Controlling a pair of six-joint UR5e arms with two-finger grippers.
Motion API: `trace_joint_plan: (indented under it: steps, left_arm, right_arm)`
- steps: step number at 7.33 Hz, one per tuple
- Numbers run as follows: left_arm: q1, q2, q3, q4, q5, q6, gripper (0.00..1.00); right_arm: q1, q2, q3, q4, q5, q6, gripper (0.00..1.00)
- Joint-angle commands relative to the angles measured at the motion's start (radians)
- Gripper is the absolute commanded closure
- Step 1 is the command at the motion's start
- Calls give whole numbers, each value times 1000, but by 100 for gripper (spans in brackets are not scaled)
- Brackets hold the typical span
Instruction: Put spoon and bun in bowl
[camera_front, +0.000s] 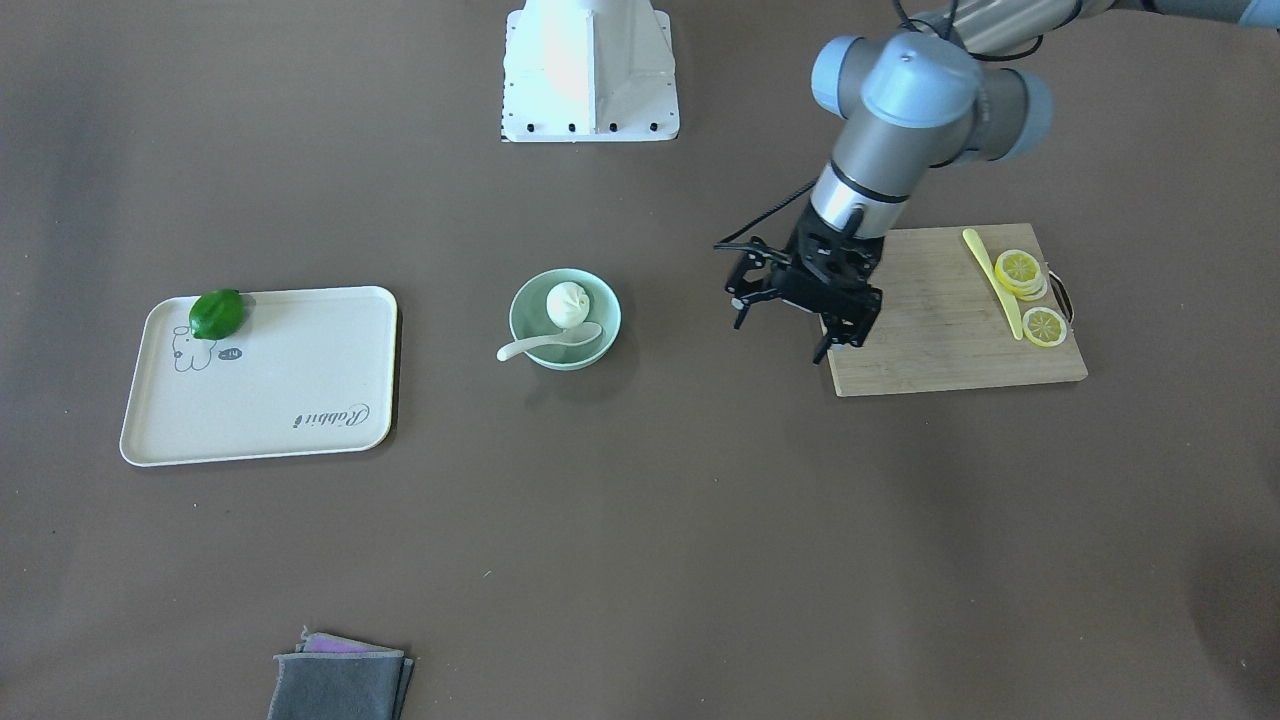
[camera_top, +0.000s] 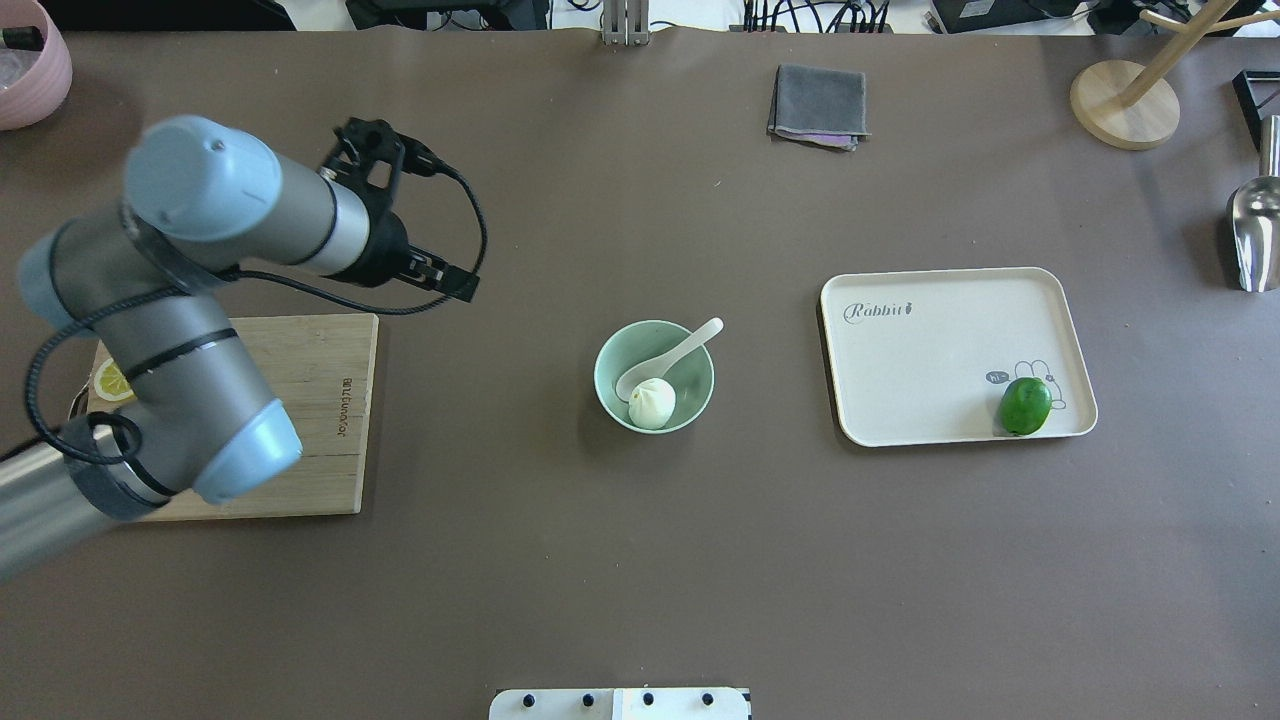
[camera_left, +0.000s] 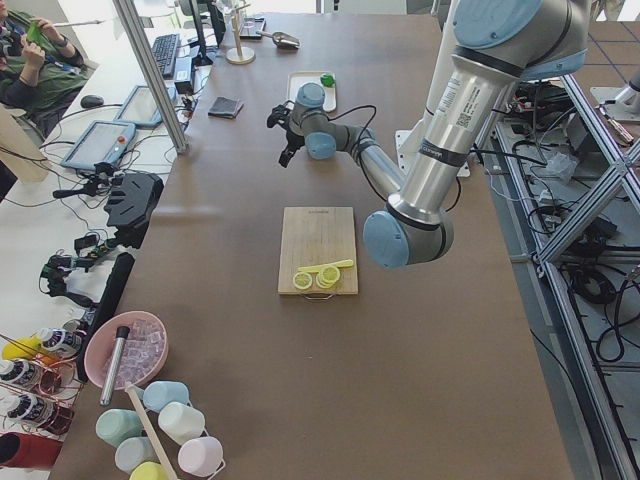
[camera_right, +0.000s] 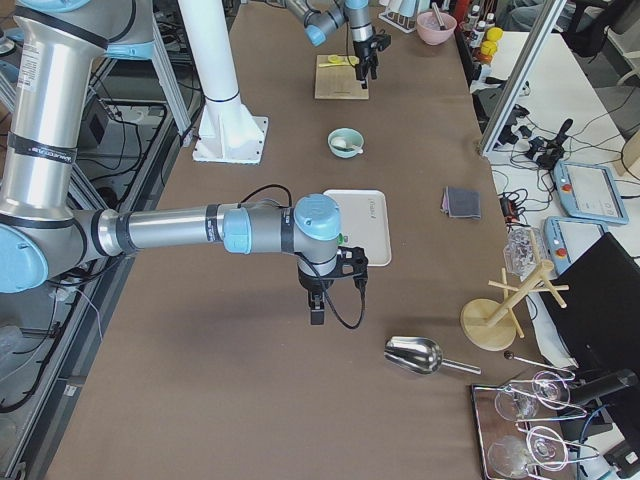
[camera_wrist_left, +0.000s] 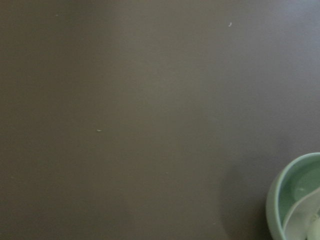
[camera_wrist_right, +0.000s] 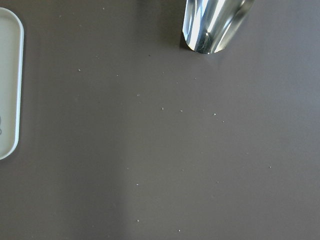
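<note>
The bowl (camera_front: 603, 300) stood midway along the bench (camera_front: 640, 520), between board (camera_front: 930, 340) and tray (camera_front: 300, 400), apart from both. The bun (camera_front: 566, 303) lay inside it; the spoon (camera_front: 548, 343) rested with scoop beside the bun, handle over the rim. The left pincer (camera_front: 778, 342) hung released and empty over the board's edge nearest the bowl. The right pincer (camera_right: 317, 312) hovered near the tray, released.
</note>
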Motion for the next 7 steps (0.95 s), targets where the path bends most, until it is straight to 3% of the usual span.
trace_joint_plan:
  steps: [1,3,5,6,7]
  left_arm:
    - [-280,146,-10,83,-224,362,2]
    - [-531,274,-2,162,-335,689,2]
    - [-749,283,-2,483,-331,1123,2]
    - [-802,332,10,558,-329,1205,2]
    - [-810,425,44,533,-332,1201,2]
  right_arm:
    - [39,-4,-32,0,-1,-60,0]
    - [43,-4,-46,1,-1,-69,0]
    - [45,-4,-49,1,-4,-69,0]
    - [45,-4,-49,1,-8,-69,0]
    - [45,-4,-49,1,-11,-69,0]
